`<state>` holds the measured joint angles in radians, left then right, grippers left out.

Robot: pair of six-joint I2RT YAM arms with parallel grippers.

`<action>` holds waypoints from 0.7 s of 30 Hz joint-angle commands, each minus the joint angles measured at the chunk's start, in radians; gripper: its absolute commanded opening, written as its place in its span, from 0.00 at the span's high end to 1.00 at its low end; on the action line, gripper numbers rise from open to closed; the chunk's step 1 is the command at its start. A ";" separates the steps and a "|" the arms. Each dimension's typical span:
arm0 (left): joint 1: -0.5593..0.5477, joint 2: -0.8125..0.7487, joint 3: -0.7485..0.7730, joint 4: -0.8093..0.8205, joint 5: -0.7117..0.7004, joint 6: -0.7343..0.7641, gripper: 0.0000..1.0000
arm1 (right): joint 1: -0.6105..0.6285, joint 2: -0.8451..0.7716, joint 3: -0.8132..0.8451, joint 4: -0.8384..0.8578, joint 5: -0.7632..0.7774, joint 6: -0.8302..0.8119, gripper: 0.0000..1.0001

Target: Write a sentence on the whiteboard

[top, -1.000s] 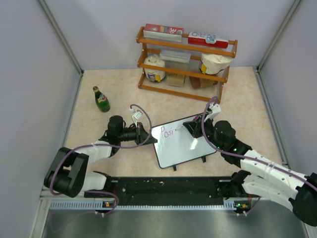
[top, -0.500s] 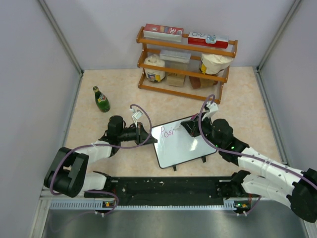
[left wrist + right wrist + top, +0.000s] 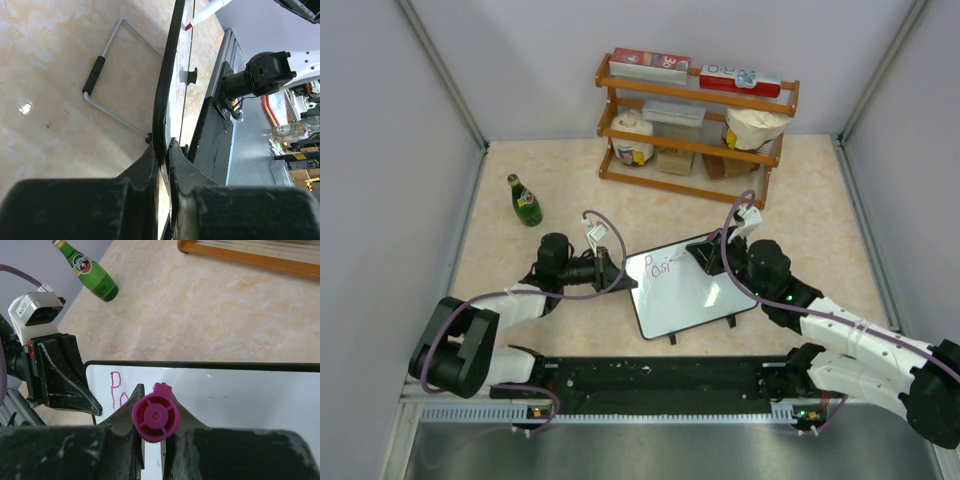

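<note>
While the left tool (image 3: 620, 272) pinches the whiteboard (image 3: 685, 290) by its left edge, the right tool (image 3: 705, 258) clamps a purple marker (image 3: 155, 412) over it.
To write well, I judge the left grip must hold the board firm while the tip presses lightly and travels rightward evenly. The white, black-framed board lies mid-bench (image 3: 520, 260); the sentence (image 3: 660, 268) is only begun, with pink-purple letters at its far-left corner.

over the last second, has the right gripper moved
Yes, slightly: the right gripper has shifted toward the wooden rack, staying over the whiteboard.
</note>
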<state>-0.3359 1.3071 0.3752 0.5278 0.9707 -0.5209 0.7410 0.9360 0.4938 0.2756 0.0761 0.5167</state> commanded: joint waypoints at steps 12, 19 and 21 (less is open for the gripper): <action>-0.005 0.015 -0.001 -0.022 -0.067 0.091 1.00 | -0.009 -0.049 0.025 -0.073 0.106 -0.053 1.00; -0.005 0.020 0.001 -0.020 -0.069 0.090 1.00 | -0.008 -0.068 0.035 -0.044 0.064 -0.037 1.00; -0.005 0.020 0.001 -0.019 -0.064 0.090 1.00 | -0.009 -0.072 0.037 -0.017 0.048 -0.029 1.00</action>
<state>-0.3359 1.3075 0.3752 0.5274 0.9707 -0.5209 0.7410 0.8852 0.4938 0.2184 0.1299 0.4980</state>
